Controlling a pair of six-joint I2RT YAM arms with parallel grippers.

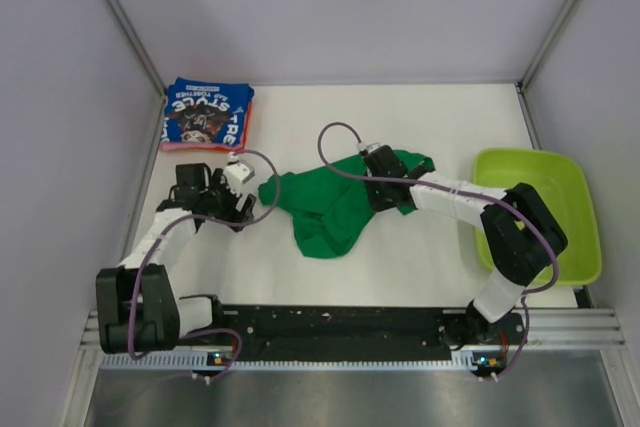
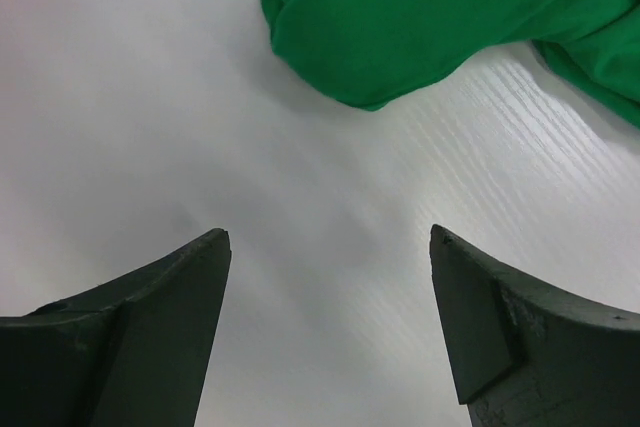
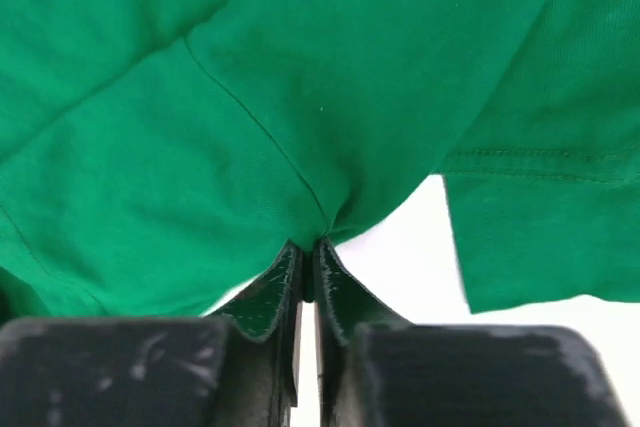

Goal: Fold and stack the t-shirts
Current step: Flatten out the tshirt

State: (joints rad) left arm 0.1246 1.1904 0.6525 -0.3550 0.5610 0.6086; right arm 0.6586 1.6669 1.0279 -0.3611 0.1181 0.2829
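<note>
White table [image 1: 420, 267], blue t-shirt [image 1: 206, 117] reading "STYLE", crumpled green t-shirt [image 1: 325, 212]

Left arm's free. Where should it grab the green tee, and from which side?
Probably the bunched left corner of the green t-shirt, approached low from the left across the bare table. That rolled fold stands proud of the surface and faces the open left gripper. The right gripper pinches the opposite end.
</note>
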